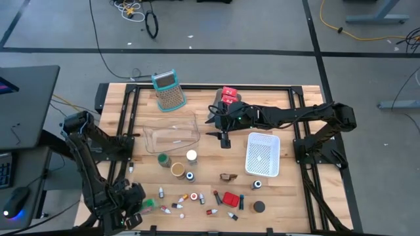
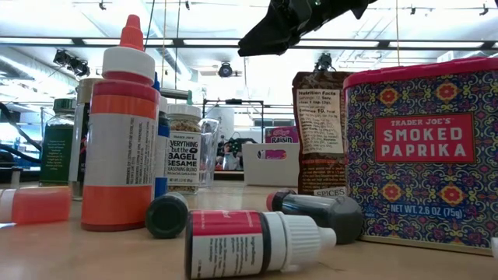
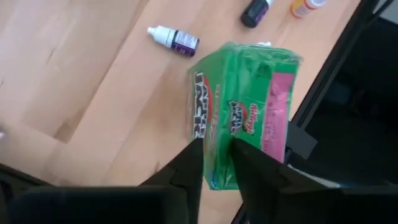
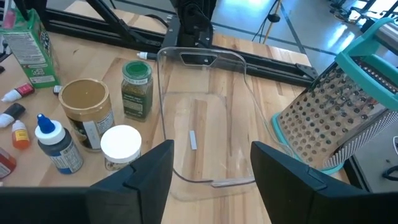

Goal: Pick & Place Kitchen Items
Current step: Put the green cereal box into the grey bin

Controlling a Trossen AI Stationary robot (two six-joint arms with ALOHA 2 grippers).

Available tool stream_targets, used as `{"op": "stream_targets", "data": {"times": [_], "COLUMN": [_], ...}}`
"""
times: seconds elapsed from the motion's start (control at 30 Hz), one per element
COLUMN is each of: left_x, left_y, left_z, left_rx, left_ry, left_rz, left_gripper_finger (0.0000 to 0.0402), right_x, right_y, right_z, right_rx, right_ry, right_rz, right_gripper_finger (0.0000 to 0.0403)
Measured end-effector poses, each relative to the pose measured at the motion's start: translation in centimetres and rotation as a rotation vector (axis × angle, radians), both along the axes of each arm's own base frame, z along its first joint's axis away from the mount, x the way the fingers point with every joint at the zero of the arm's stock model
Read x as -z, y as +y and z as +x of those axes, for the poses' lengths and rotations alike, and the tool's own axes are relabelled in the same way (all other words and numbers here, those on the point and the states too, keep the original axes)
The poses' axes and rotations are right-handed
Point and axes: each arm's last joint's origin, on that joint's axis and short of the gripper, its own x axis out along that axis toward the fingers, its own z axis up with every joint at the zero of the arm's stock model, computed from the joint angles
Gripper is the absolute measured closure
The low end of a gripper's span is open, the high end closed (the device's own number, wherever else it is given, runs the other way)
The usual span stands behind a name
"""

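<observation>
Green packet (image 3: 242, 112) pinched in left end effector (image 3: 216, 155)

Pale wooden tabletop (image 1: 210, 164), framed by dark rails. On it — a clear dish (image 1: 172, 134) near the middle, a teal-handled grater (image 1: 169, 90) beyond it, a white basket (image 1: 263, 155) to the right, red packets (image 1: 229, 95) at the far edge. Between dish and near edge, a green-lidded jar (image 1: 163, 159), a tan-lidded jar (image 1: 178, 170), a white-lidded jar (image 1: 191, 156). Along the near edge — small bottles (image 1: 186, 198) scattered, a red tin (image 1: 230, 198), a dark round lid (image 1: 259, 207).
</observation>
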Motion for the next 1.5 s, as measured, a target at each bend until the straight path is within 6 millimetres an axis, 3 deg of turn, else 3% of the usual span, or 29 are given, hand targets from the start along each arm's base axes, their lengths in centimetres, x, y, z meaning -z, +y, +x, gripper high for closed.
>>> {"op": "stream_targets", "data": {"times": [0.17,0.37,0.6,0.77,0.97,1.1,1.27,1.4,1.5], "left_x": [-0.1,-1.0,-4.7,-7.9,-11.4,-13.1,-14.0,-14.2,-14.4], "left_y": [0.0,0.5,1.3,2.7,5.6,7.5,10.3,13.3,15.0], "left_z": [0.0,0.6,2.6,3.6,4.9,6.4,8.7,11.3,12.9], "left_rx": [0.035,0.090,0.194,0.226,0.238,0.246,0.335,0.221,0.179], "left_ry": [-0.018,-0.054,-0.073,-0.034,-0.056,-0.065,-0.079,-0.123,-0.154], "left_rz": [0.014,0.066,0.122,0.163,0.320,0.359,0.502,0.625,0.617], "left_gripper_finger": [0.0388,0.0391,0.0392,0.0396,0.0393,0.0395,0.0392,0.0392,0.0396], "right_x": [0.0,-0.1,-0.4,-0.8,-0.9,-0.8,-1.1,-1.4,-1.4], "right_y": [0.0,0.0,0.1,0.9,3.1,4.4,4.9,4.9,4.9], "right_z": [0.0,0.0,0.2,1.1,1.8,2.0,2.1,2.1,2.1], "right_rx": [0.000,0.000,-0.016,-0.179,-0.348,-0.332,-0.295,-0.296,-0.297], "right_ry": [-0.002,-0.009,-0.053,-0.153,-0.254,-0.270,-0.299,-0.330,-0.323], "right_rz": [0.000,0.000,0.008,0.070,-0.011,-0.086,-0.107,-0.102,-0.104], "right_gripper_finger": [0.0179,0.0179,0.0179,0.0179,0.0179,0.0179,0.0179,0.0179,0.0179]}}
